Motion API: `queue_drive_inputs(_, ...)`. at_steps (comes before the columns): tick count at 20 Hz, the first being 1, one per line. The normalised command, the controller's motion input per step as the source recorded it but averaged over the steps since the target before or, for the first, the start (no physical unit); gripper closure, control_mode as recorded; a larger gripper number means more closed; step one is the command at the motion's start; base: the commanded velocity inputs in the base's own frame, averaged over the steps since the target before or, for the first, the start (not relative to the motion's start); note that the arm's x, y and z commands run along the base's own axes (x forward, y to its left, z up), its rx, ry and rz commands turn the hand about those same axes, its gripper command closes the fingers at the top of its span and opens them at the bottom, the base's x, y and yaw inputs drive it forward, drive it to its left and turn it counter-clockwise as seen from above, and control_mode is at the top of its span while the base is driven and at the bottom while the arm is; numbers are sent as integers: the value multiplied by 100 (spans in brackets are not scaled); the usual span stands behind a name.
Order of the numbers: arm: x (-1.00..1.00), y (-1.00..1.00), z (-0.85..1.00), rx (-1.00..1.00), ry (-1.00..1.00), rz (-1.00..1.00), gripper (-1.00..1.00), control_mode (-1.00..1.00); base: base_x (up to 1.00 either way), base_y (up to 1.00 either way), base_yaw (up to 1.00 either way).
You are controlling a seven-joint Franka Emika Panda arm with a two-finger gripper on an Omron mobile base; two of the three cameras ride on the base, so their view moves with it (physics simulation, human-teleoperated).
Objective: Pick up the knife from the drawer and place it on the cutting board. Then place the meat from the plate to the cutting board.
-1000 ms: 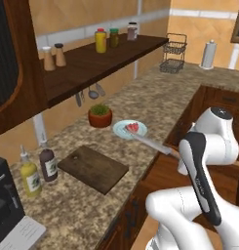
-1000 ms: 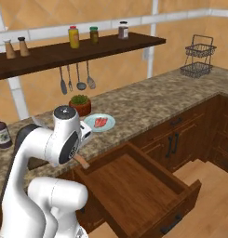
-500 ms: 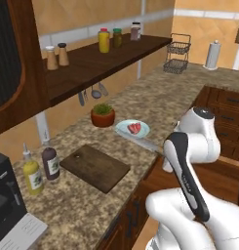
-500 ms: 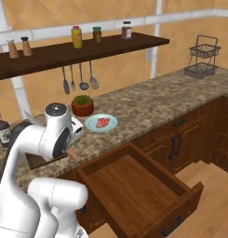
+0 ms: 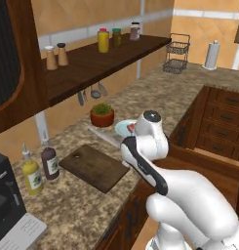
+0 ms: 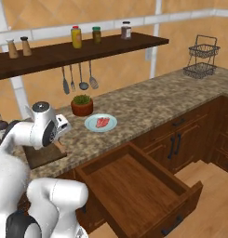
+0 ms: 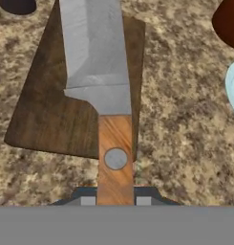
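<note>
At the bottom centre of the hand view, the gripper is seen pinched on the wooden handle of the knife, whose broad matt-silver blade runs up the frame over the board. The dark, grained board lies flat on speckled granite. A release from height could let the blade bounce or slide off the thin board's edge. Farther, at the right edge, a pale plate is glimpsed; the streaked meat rests on it.

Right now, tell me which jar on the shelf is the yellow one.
The yellow jar is the tallest of the three on the shelf, standing left of the green jar and the dark jar in the right base view.
</note>
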Motion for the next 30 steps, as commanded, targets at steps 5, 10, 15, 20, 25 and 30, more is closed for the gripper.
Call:
queue_drive_inputs(5,43,45,-45,0,24,-1,100,-100,0,0,0)
queue_drive_inputs(10,25,45,-79,-2,23,0,-100,-100,0,0,0)
queue_drive_inputs(15,22,9,-33,-7,4,0,-100,-100,0,0,0)
queue_drive_inputs(20,3,1,8,-1,0,-1,-100,-100,0,0,0)
queue_drive_inputs(25,-96,-42,20,3,-1,-4,-100,-100,0,0,0)
queue_drive_inputs(30,-98,-16,35,1,-35,0,-100,-100,0,0,0)
